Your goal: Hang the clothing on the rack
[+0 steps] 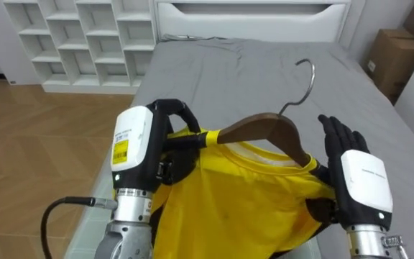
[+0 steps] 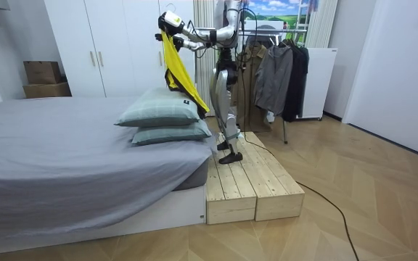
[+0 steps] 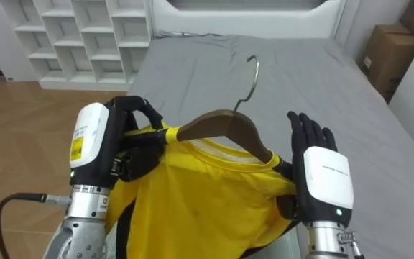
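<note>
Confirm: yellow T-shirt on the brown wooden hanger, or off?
On. The brown wooden hanger sits in the neck of the yellow T-shirt, metal hook sticking out above; left hand grips one shoulder, right hand open beside the other.

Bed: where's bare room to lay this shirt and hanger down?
The grey bed is bare from the hanger hook out to the white board at its far end. Crowded: the near end, with two pillows below the yellow shirt.

One shirt [image 1: 243, 201], one hanger [image 1: 264, 129], two pillows [image 2: 162, 112]
</note>
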### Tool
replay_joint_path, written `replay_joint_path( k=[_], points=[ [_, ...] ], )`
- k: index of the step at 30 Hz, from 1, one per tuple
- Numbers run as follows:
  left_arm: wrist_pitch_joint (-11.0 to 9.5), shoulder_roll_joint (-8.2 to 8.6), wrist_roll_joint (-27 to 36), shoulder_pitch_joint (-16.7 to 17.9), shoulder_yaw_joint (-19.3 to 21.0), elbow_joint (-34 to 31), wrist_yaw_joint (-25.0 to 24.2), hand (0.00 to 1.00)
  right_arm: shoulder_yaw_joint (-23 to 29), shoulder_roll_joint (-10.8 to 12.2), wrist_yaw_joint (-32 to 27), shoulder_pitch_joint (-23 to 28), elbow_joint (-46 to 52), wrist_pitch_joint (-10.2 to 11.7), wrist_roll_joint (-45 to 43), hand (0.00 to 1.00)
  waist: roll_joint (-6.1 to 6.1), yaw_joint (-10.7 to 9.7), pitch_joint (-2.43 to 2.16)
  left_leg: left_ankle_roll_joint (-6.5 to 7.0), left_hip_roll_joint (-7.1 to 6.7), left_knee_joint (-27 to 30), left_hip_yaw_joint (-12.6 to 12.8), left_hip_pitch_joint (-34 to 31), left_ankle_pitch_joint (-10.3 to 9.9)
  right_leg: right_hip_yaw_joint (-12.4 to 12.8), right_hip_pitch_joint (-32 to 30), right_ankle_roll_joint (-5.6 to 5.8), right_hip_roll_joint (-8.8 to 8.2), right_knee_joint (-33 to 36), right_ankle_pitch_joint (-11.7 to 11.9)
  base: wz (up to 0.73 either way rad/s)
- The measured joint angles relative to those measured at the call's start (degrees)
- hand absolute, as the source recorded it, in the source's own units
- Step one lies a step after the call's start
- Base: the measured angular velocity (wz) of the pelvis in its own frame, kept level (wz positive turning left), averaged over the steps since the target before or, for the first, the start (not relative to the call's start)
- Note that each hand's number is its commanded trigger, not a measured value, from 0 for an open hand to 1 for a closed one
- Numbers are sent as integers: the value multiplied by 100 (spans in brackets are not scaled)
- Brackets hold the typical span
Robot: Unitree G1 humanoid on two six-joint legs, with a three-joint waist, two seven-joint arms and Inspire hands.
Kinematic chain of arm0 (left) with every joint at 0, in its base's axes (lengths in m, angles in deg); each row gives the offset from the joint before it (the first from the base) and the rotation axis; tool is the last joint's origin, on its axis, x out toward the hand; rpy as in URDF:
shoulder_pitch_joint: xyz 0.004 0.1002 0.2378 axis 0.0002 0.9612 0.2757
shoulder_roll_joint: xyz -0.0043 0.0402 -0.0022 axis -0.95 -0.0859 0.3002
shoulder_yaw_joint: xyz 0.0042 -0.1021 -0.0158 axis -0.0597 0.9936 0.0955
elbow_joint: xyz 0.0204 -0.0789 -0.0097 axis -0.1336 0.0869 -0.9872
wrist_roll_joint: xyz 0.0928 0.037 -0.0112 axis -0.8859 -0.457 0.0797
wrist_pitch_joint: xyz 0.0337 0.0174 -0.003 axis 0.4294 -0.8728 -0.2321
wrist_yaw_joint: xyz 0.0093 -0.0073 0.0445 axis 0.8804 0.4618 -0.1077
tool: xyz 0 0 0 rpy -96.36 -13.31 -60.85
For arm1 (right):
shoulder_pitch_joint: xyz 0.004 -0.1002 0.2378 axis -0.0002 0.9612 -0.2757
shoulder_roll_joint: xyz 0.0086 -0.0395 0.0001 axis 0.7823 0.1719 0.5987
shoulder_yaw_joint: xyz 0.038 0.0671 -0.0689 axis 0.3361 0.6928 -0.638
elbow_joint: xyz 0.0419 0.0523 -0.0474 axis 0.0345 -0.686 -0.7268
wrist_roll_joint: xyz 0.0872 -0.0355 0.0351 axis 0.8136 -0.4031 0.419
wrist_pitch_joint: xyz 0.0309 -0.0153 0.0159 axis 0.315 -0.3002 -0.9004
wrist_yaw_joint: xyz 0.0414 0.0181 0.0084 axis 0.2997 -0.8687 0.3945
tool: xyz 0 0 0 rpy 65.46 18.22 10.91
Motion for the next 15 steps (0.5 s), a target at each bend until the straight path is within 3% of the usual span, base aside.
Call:
replay_joint_path(
  k=[15],
  points=[
    [9, 13, 17, -1, -350, -16, 1, 100, -111, 6, -861, -40, -264, -3, 13, 0, -12, -5, 1, 0, 2, 13, -2, -20, 0, 2, -9, 2, 4, -4, -2, 0]
  ],
)
